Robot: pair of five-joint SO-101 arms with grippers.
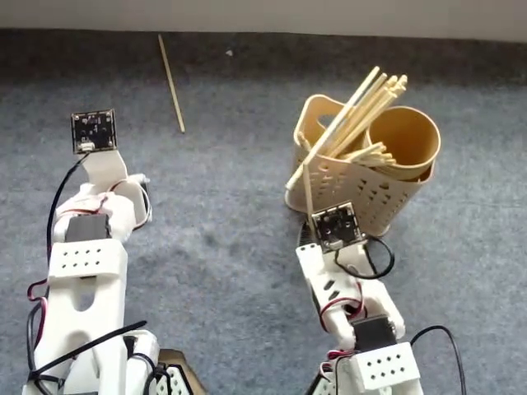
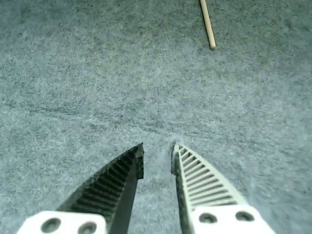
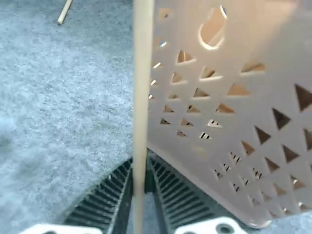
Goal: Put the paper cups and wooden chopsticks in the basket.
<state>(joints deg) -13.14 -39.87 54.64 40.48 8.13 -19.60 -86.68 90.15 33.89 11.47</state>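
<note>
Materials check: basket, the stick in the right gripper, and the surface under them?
Basket: likely moulded plastic, cream, matte; regular triangular cut-outs. Chopstick in the right gripper: probably bare wood, pale, smooth, no gloss. Surface: grey short-pile carpet or felt; fuzzy fibres show.

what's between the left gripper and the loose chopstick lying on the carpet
Only bare grey carpet. In the left wrist view, the stretch from the left gripper to the loose chopstick holds no other thing.
</note>
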